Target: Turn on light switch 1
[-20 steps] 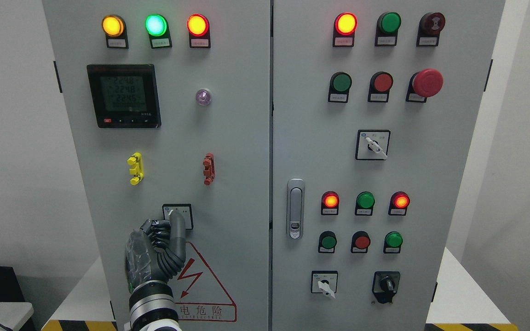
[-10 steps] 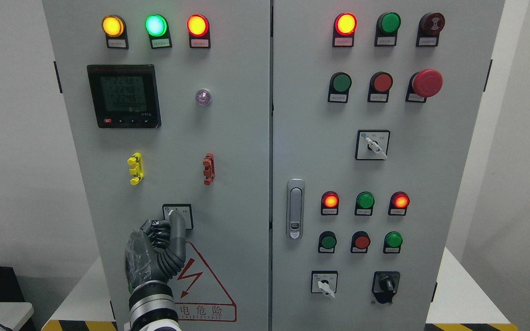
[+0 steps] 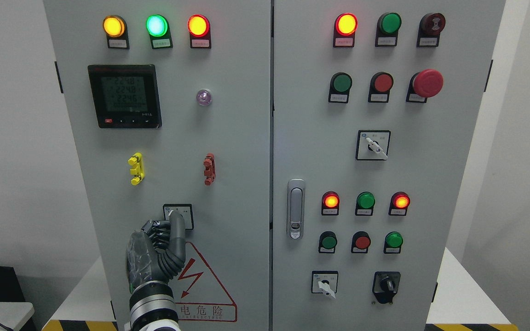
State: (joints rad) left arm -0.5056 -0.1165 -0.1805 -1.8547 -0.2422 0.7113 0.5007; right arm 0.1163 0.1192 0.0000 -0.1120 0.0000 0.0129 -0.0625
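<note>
Presently the selector switch (image 3: 178, 216) is gripped by the curled fingers (image 3: 176, 232) of the left hand (image 3: 157, 255). If the grip is shallow, the knob could be slipped off mid-turn and left unswitched

You've got a white surface (image 3: 458, 285) carrying the grey control cabinet (image 3: 246, 151), which stands directly on it. The near edge of the surface shows yellow-black hazard tape (image 3: 74, 325) on left and right. Bare white top shows either side of the cabinet.
</note>
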